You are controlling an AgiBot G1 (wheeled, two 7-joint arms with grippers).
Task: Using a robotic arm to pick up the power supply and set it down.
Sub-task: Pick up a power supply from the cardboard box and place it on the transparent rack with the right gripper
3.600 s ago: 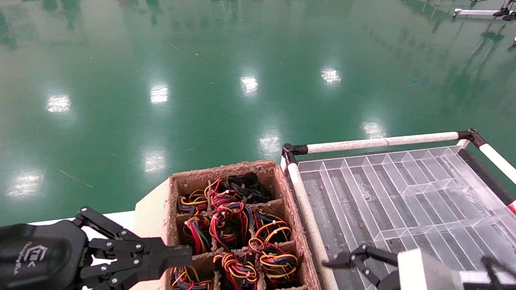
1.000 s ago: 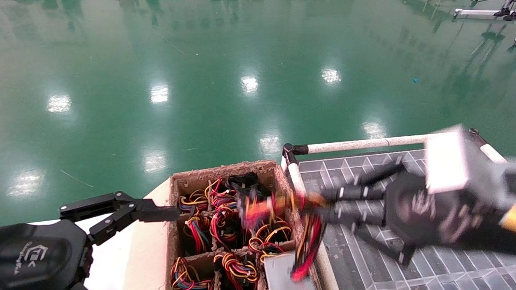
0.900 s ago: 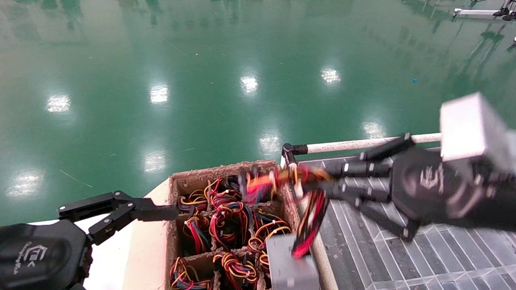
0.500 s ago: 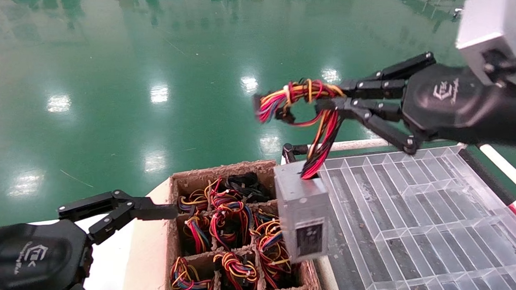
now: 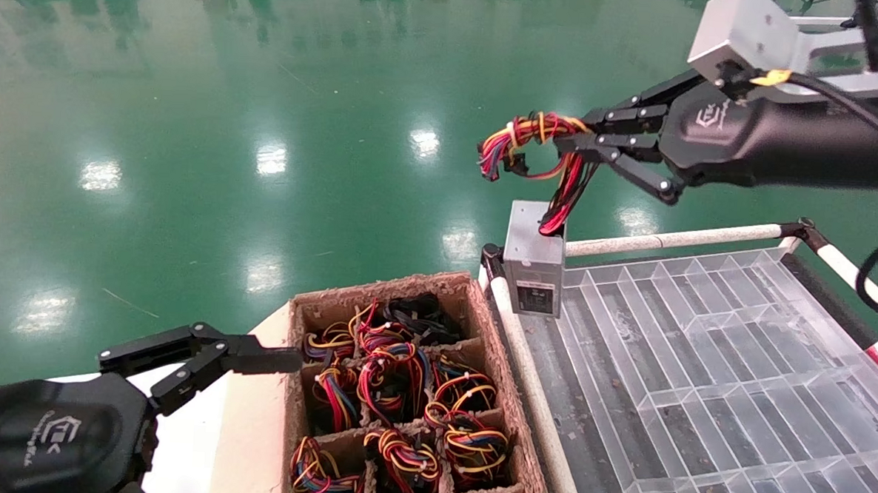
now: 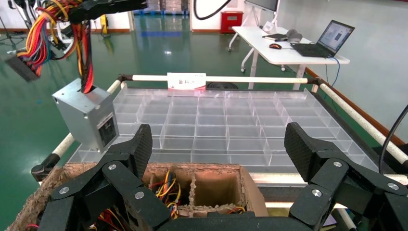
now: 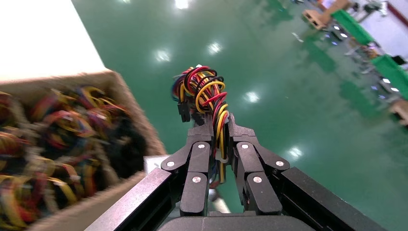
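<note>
Grey sheet metal makes up the power supply [image 5: 533, 262], a small box hanging in the air from its own wire bundle [image 5: 536, 136] above the far left corner of the clear plastic tray [image 5: 701, 347], to the right of the cardboard crate [image 5: 403, 393] full of loose coloured wires. The right gripper [image 5: 588, 145] is clamped on the red, yellow and black wires rather than on the box, its fingers [image 7: 219, 159] pinched tight around the bundle. A metal case on soft cable like this looks fairly heavy and is likely to swing and turn; the wires are flexible and could slip through the pads or strain where they enter the case, so a slow, steady lowering seems wise, and a grip on the rigid box sides would be surer. A dark label panel sits on the box's near face, but its print cannot be read. The left gripper [image 5: 204, 355] waits near the crate's left edge with jaws spread wide, holding nothing, and both grippers carry a white logo. A white card with red characters [image 6: 186, 82] stands on the tray's rail, unreadable.
</note>
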